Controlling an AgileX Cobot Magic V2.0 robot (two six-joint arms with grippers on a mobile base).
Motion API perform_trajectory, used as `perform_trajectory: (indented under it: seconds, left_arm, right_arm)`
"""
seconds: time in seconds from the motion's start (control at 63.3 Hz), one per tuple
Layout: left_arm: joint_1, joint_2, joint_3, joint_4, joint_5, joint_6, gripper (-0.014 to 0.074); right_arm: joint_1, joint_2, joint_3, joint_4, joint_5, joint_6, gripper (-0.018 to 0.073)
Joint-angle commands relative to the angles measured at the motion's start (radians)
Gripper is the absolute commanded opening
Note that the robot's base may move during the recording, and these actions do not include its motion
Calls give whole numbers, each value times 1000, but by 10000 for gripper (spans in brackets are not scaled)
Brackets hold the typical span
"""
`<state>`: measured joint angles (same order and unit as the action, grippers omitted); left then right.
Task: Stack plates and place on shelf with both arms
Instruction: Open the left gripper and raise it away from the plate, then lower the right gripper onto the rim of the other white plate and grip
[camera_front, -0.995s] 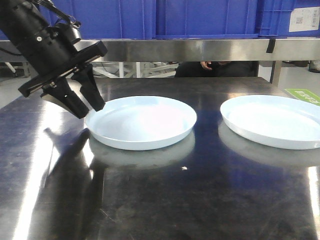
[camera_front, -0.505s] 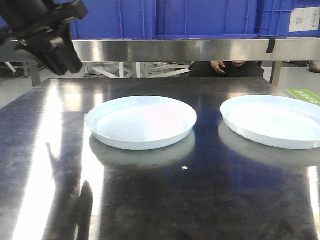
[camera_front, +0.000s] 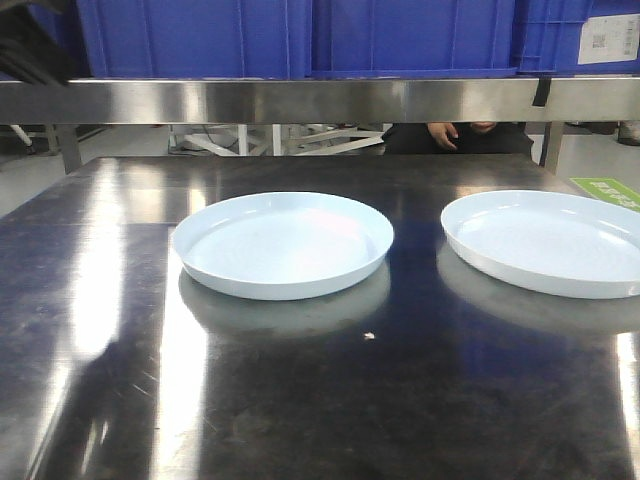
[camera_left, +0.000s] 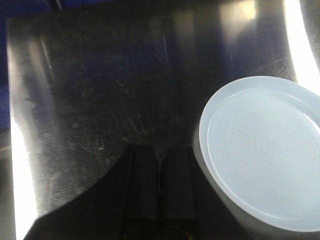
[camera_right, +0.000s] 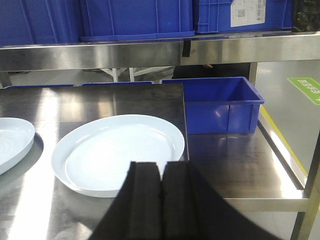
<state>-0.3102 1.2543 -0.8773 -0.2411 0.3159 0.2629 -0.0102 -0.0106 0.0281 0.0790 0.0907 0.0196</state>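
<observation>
Two pale bluish-white plates lie apart on the dark steel tabletop: the left plate (camera_front: 283, 243) and the right plate (camera_front: 550, 240). Above and behind them runs the shelf rail (camera_front: 320, 100), bearing blue crates (camera_front: 300, 35). In the left wrist view my left gripper (camera_left: 159, 150) is shut and empty, hovering over bare table just left of the left plate (camera_left: 265, 155). My right gripper (camera_right: 161, 165) is shut and empty too, held well above the table, short of the right plate (camera_right: 120, 150). Only a dark bit of the left arm (camera_front: 30, 50) shows in the front view.
A blue crate (camera_right: 220, 102) stands on a lower steel tier (camera_right: 250, 175) right of the table. A person's hands (camera_front: 455, 130) show behind the shelf rail. A green floor marking (camera_front: 610, 190) lies at far right.
My left arm has risen up and to the left, away from the left plate's rim and almost out of the front view. Its fingers were spread then. The plates have not moved.
</observation>
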Motion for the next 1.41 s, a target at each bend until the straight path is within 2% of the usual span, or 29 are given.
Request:
perform_trajectory:
  seconds: [0.0, 0.316, 0.49, 0.663, 1.39]
  left_arm:
    - [19, -99, 31, 12, -135, -4, 80]
    - [122, -341, 260, 12, -325, -4, 80]
    - [145, -459, 372, 12, -391, -4, 80]
    - [145, -560, 434, 12, -393, -4, 80]
    - [145, -822, 434, 12, -399, -4, 80]
  right_arm:
    - [2, -19, 1, -8, -91, -3, 57]
    - [2, -19, 1, -8, -91, -3, 57]
    - [2, -19, 1, -8, -91, -3, 57]
    - [2, -19, 1, -8, -91, -3, 57]
    - [2, -19, 1, -8, -91, -3, 57]
